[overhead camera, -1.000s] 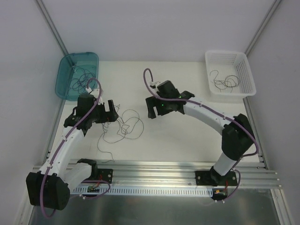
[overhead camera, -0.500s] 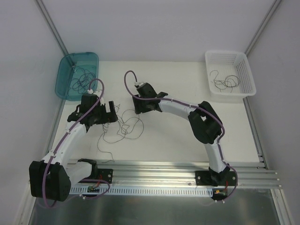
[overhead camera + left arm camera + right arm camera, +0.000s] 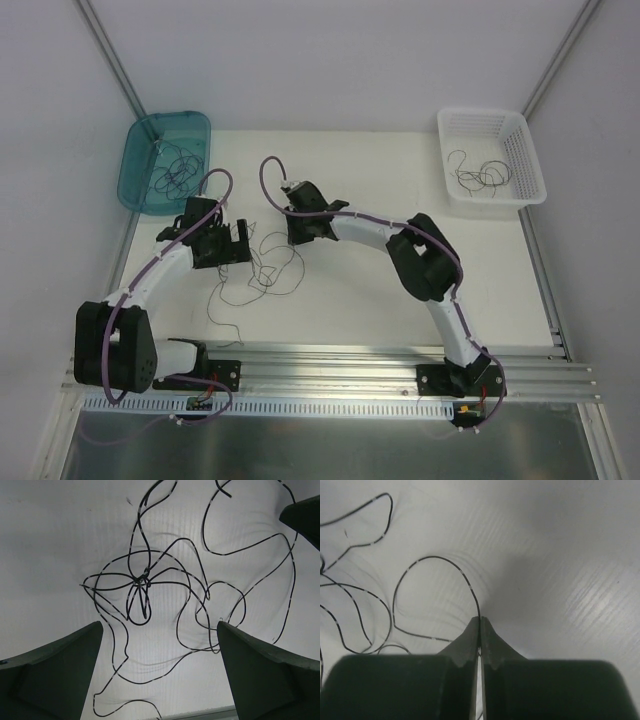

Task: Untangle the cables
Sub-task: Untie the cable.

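Observation:
The cables lie as a loose tangle of thin dark strands on the white table, between my two grippers. The left wrist view shows them knotted at one point, with loops spreading outward. My left gripper hovers at the tangle's left edge, its jaws wide open with nothing between them. My right gripper is at the tangle's upper right. It is shut on one strand, which curves away from the fingertips in a loop.
A teal bin at the back left holds several thin strands. A white basket at the back right holds a few more. An aluminium rail runs along the near edge, by the arm bases.
My right arm swung left from mid-table to the tangle and its jaws closed on a strand. The left gripper shifted slightly toward the tangle and stayed open.

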